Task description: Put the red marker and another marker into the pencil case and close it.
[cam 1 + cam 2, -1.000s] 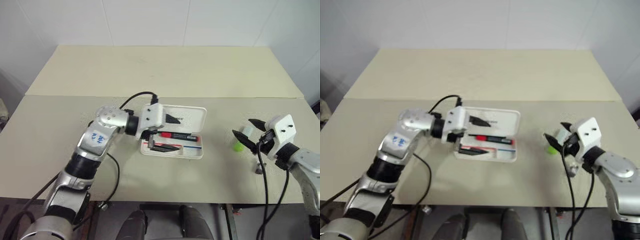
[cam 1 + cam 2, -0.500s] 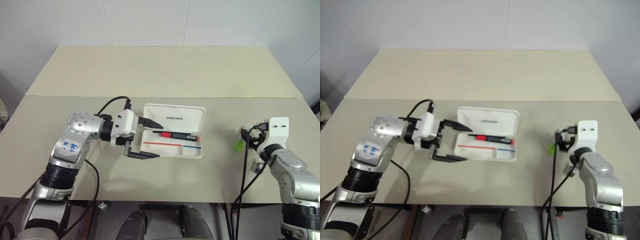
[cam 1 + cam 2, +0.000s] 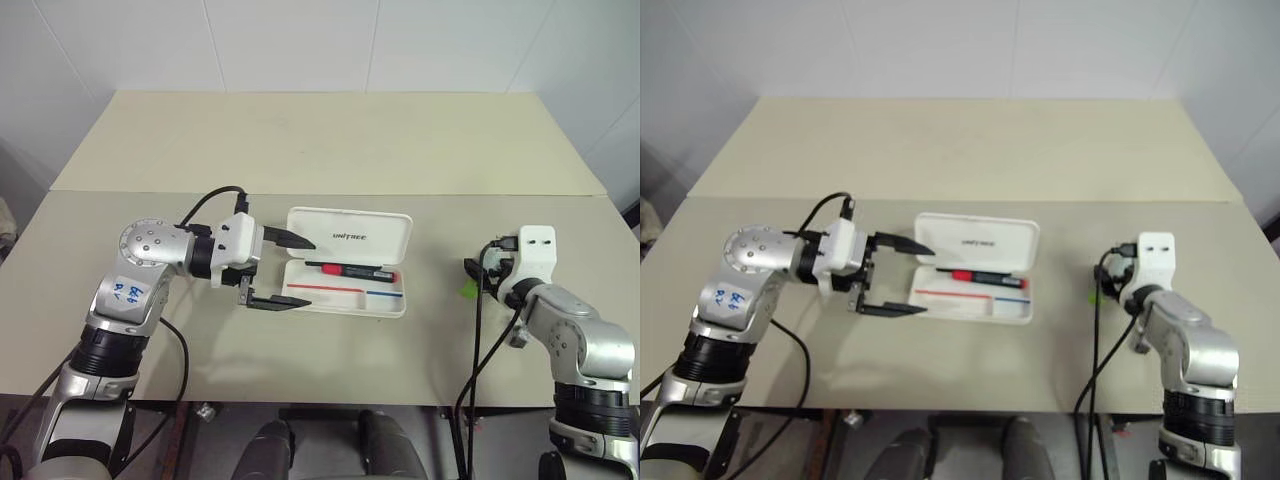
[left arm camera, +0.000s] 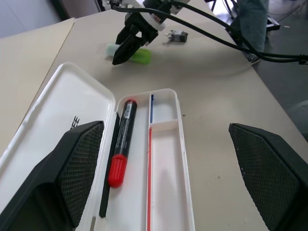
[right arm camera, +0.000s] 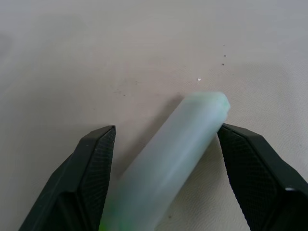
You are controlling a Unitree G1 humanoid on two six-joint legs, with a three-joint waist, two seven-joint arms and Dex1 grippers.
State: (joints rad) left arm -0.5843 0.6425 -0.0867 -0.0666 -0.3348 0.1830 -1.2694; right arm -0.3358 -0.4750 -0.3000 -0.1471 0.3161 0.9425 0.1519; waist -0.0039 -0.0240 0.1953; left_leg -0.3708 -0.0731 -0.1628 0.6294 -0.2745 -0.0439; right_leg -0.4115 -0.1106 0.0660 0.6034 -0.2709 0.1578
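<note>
Hovering wide open and empty: left gripper [image 3: 283,272], just left of the open pencil case [image 3: 347,262]. Lying inside, near the hinge: red marker [image 3: 350,270]. Straddling the yellow-green marker [image 5: 166,166] on the table [image 3: 300,140], jaws parted, not yet clamping: right gripper [image 4: 129,47].

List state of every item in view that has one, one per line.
pencil case: lid open, lying on the table.
red marker: capped, lying inside the case.
yellow-green marker: on the table, outside the case, between the right pincer's fingers, not gripped.
left pincer: open, empty, beside the case.
right pincer: open, straddling the yellow-green marker.
</note>
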